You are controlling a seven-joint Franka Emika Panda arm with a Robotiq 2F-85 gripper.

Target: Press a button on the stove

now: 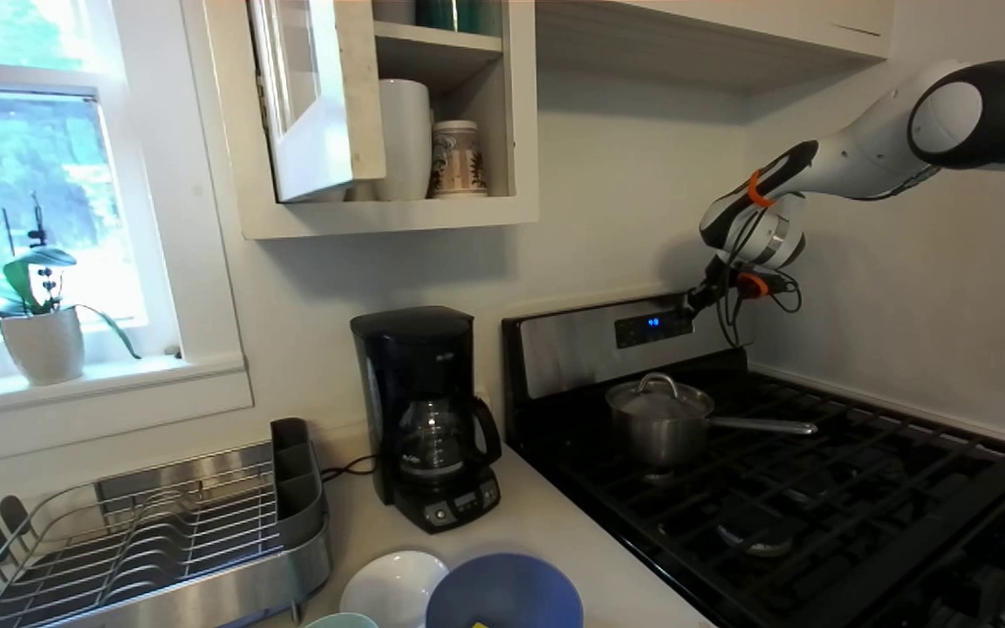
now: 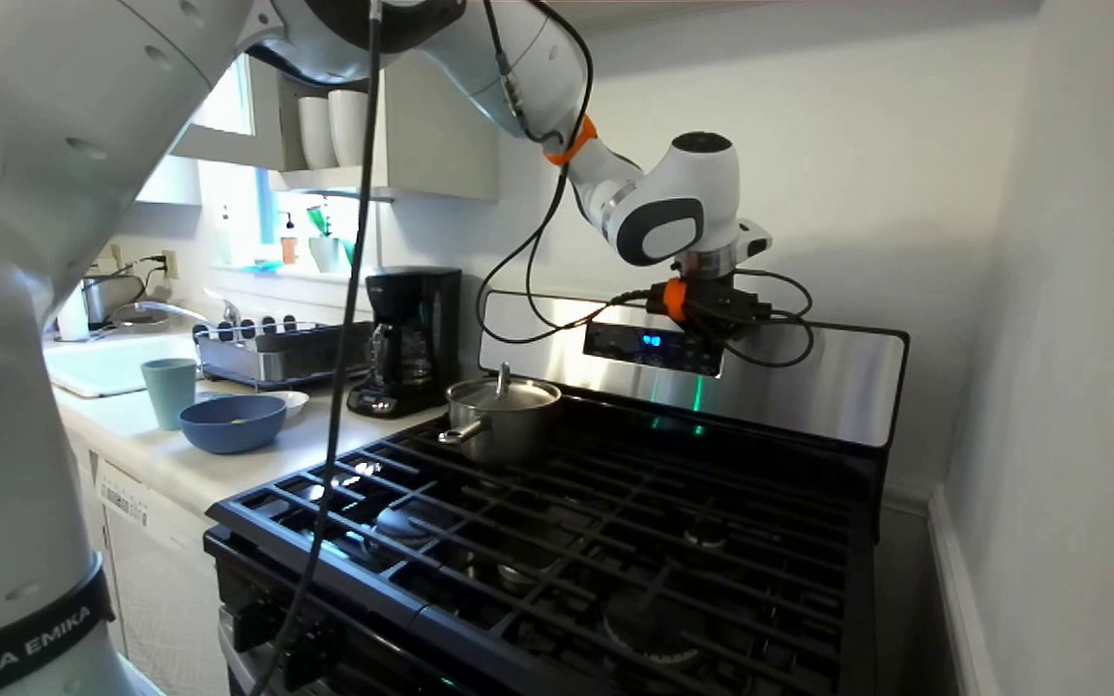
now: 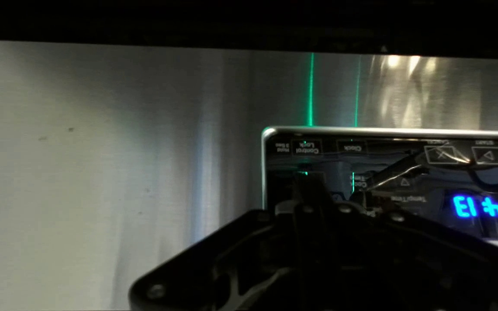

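Note:
The stove has a steel back panel, which also shows in an exterior view and in the wrist view. Its black control panel carries a blue display, also lit in both exterior views. Lettering stands upside down in the wrist view: Control Lock, Clock and Start. My gripper is shut and empty, its fingertips over the control panel's end below Control Lock. In an exterior view the gripper meets the panel's end; I cannot tell whether it touches. The area under the fingertips is hidden.
A lidded steel pot stands on the black grates, below the back panel. A black coffee maker stands on the counter beside the stove. A wall rises along the stove's far side. Loose cables hang from the arm.

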